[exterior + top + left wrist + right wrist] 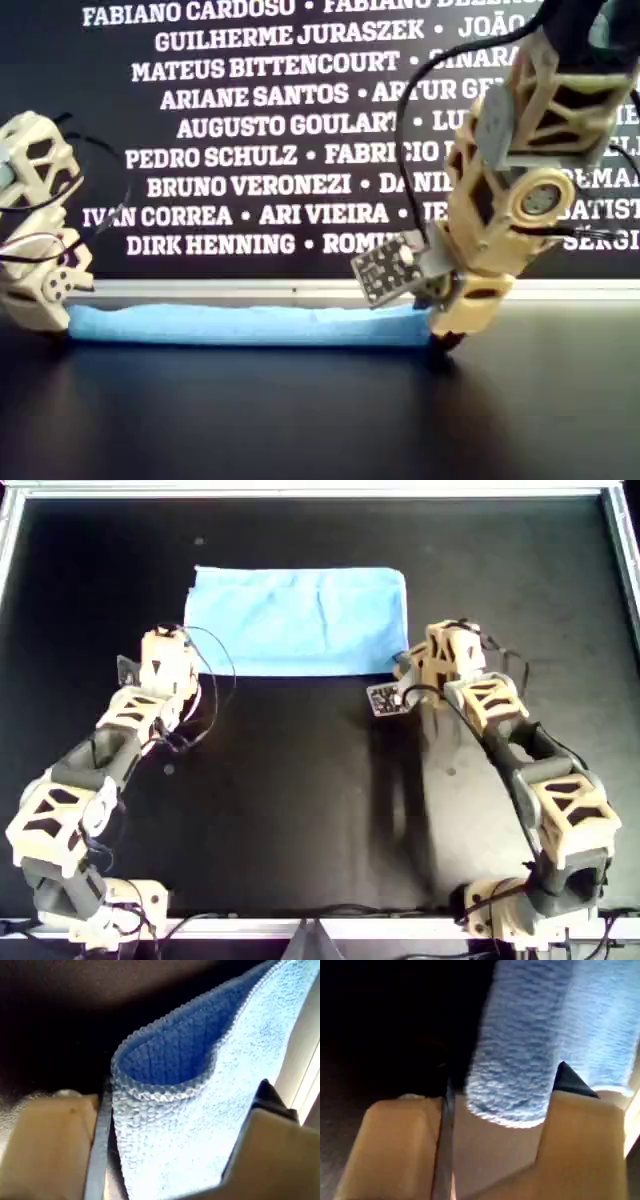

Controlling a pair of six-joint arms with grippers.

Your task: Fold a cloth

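The light blue cloth (300, 620) lies folded in two, as a flat rectangle at the far middle of the black table. Its rounded fold faces the near side (250, 325). My first gripper (172, 645) stands at the cloth's near corner on the overhead view's left. In the first wrist view (165, 1105) its jaws are apart, with the looped corner of the cloth (250, 1035) between them. My second gripper (405, 668) stands at the near corner on the overhead view's right. Its jaws (487, 1090) are apart around the cloth's folded end (530, 1020).
A small grey tag board (385, 698) hangs off the second arm just in front of the cloth. A metal rim (300, 492) frames the black table (300, 800). A dark wall with white names (250, 100) stands behind the table.
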